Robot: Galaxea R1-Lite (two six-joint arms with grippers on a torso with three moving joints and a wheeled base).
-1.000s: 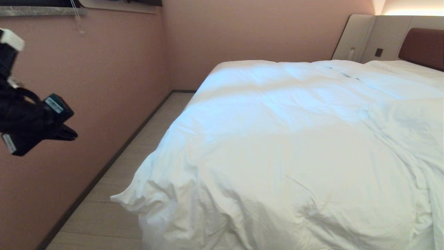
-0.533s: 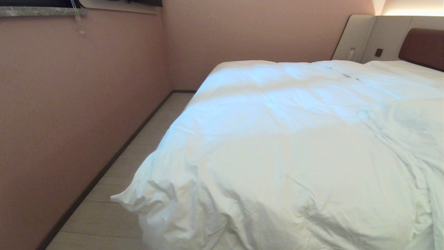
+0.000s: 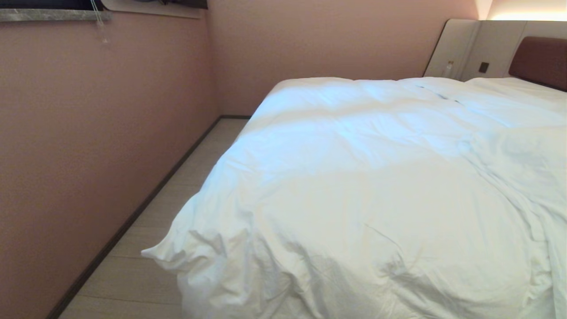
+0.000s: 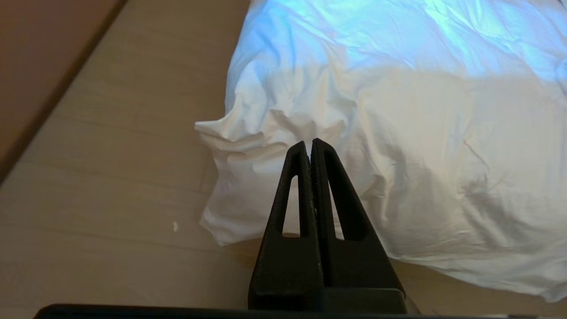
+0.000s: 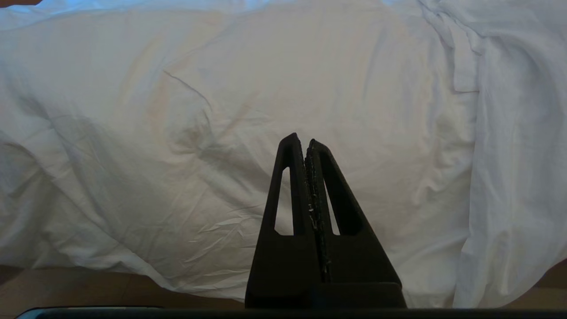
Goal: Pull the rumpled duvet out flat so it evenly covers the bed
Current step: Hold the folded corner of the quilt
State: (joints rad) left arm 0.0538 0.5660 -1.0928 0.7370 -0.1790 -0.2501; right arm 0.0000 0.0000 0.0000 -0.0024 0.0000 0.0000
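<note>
The white puffy duvet (image 3: 363,190) lies spread over the bed (image 3: 538,57), wrinkled, with its near left corner (image 3: 153,254) jutting out over the floor. Neither arm shows in the head view. In the left wrist view my left gripper (image 4: 308,142) is shut with nothing in it, hanging above the floor in front of that drooping duvet corner (image 4: 212,130). In the right wrist view my right gripper (image 5: 302,141) is shut and holds nothing, facing the duvet's (image 5: 221,110) hanging foot edge. A fold runs down the duvet at the right (image 5: 474,84).
A pink wall (image 3: 88,146) runs close along the bed's left side, leaving a narrow strip of pale wooden floor (image 3: 146,266). A small white speck (image 4: 175,226) lies on the floor. The brown headboard (image 3: 540,60) and beige panel with a small bottle (image 3: 448,68) stand at the far right.
My left arm, raised at the head view's left edge a second ago, has moved out of that view. The duvet and the bed have not moved.
</note>
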